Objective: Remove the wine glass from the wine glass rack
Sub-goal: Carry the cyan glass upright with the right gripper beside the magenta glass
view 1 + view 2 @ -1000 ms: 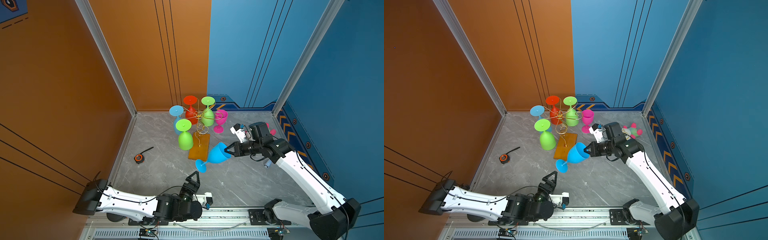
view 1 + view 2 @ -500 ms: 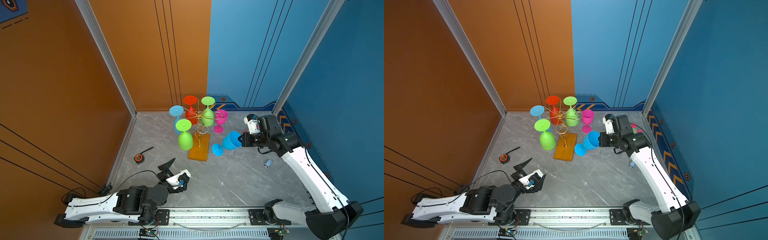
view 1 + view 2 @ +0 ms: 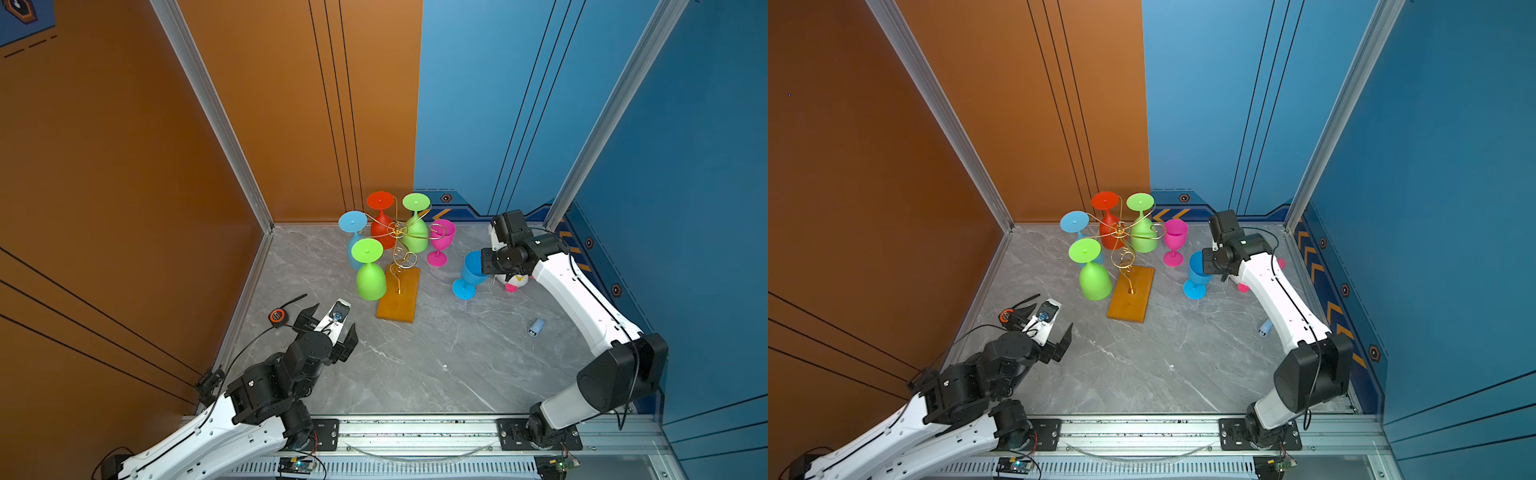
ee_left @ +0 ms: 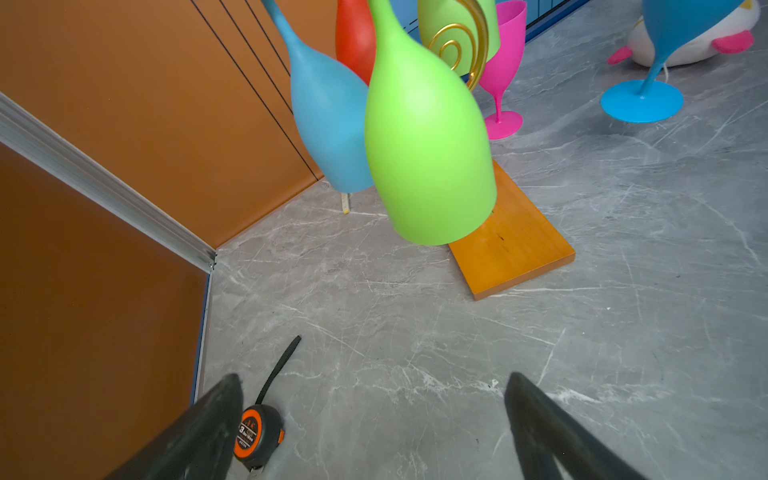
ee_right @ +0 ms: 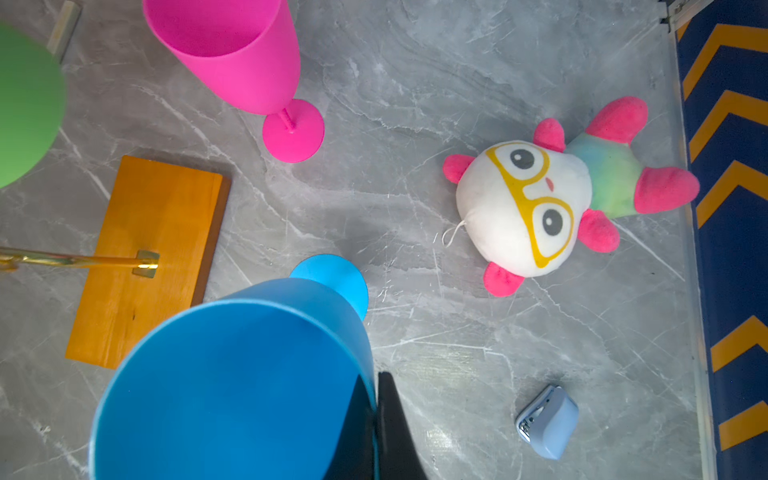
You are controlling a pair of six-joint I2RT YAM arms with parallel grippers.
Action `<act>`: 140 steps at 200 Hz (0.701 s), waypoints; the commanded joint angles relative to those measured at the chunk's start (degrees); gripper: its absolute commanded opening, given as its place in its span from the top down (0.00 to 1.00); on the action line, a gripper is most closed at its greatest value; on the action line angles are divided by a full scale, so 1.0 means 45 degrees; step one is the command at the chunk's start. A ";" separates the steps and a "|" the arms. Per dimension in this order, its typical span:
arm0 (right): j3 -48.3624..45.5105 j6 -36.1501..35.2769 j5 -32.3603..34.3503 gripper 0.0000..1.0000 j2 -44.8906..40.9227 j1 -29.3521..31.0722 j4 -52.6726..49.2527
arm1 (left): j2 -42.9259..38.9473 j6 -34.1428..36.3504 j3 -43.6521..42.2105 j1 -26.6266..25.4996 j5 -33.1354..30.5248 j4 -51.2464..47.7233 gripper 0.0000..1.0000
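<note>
The wine glass rack (image 3: 397, 299) (image 3: 1130, 299), gold wire on an orange wooden base, stands mid-floor with several coloured glasses hanging upside down; a green one (image 3: 370, 274) (image 4: 428, 158) hangs nearest the front. My right gripper (image 3: 486, 266) (image 5: 376, 378) is shut on the rim of a blue wine glass (image 3: 471, 272) (image 3: 1198, 270) (image 5: 232, 386), held nearly upright to the right of the rack, foot low by the floor. My left gripper (image 3: 332, 322) (image 4: 373, 378) is open and empty, in front of and left of the rack.
A pink glass (image 3: 440, 243) stands upright behind the blue one. A plush toy (image 5: 540, 199) lies under the right arm, and a small pale blue clip-like object (image 3: 536, 326) to its front. A tape measure (image 4: 257, 432) lies by the left finger, near the orange wall.
The right gripper carried the blue glass from in front of the rack to its right and turned it upright. The left arm swung up and to the left and its jaws widened.
</note>
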 commanded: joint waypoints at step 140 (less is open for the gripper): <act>0.6113 -0.0383 0.0245 1.00 0.5698 -0.0944 0.0127 | 0.0397 -0.1073 -0.0153 0.6105 0.4524 0.0323 0.01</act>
